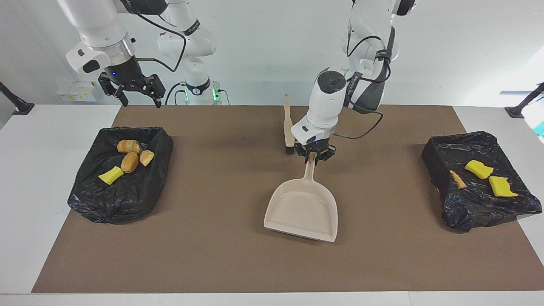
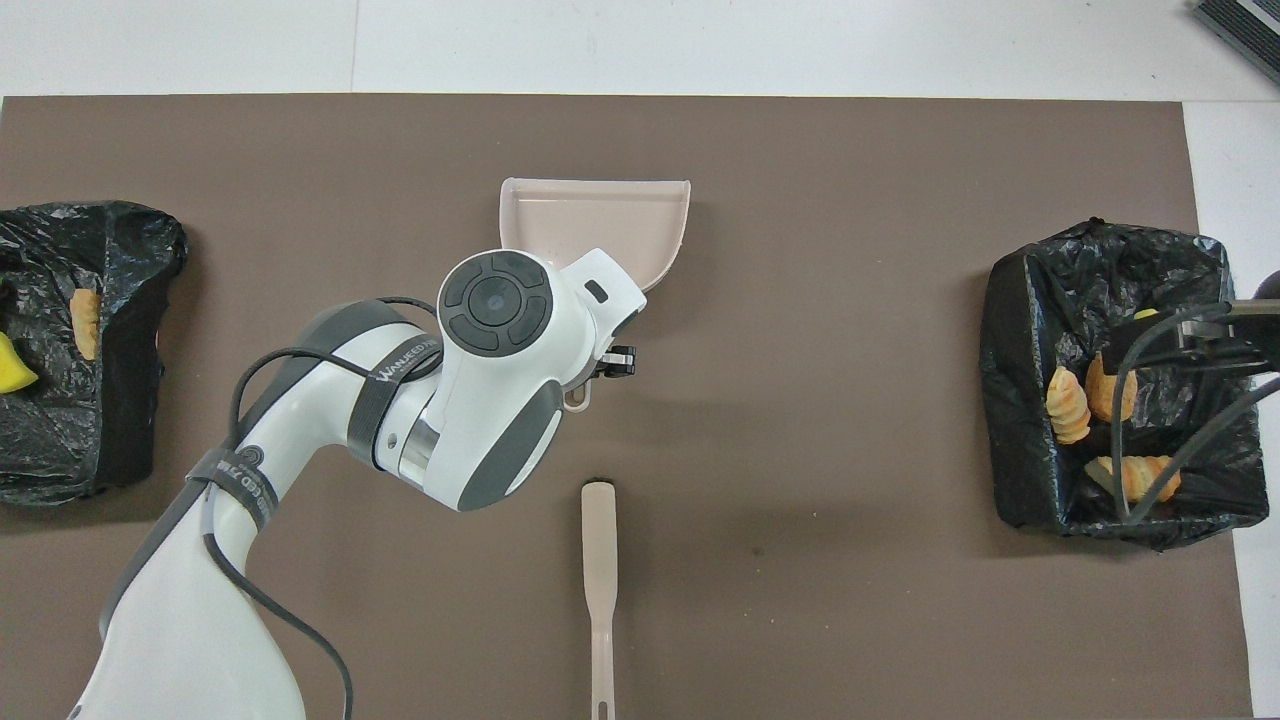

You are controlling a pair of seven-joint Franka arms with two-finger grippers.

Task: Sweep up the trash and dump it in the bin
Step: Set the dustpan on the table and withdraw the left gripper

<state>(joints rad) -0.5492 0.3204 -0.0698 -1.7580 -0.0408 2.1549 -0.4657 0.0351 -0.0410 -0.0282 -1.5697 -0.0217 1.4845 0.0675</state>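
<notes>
My left gripper is shut on the handle of the beige dustpan, which looks empty. The pan sits low over the mat's middle with its mouth turned away from the robots. The beige brush lies on the mat beside the gripper. Trash lies in two black-lined bins. The bin at the right arm's end holds bread-like lumps and a yellow chunk. The bin at the left arm's end holds yellow chunks and a brown lump. My right gripper hangs open above its bin.
The brown mat covers most of the white table. In the overhead view the left arm's wrist hides the dustpan's handle, and the brush lies nearer to the robots than the pan.
</notes>
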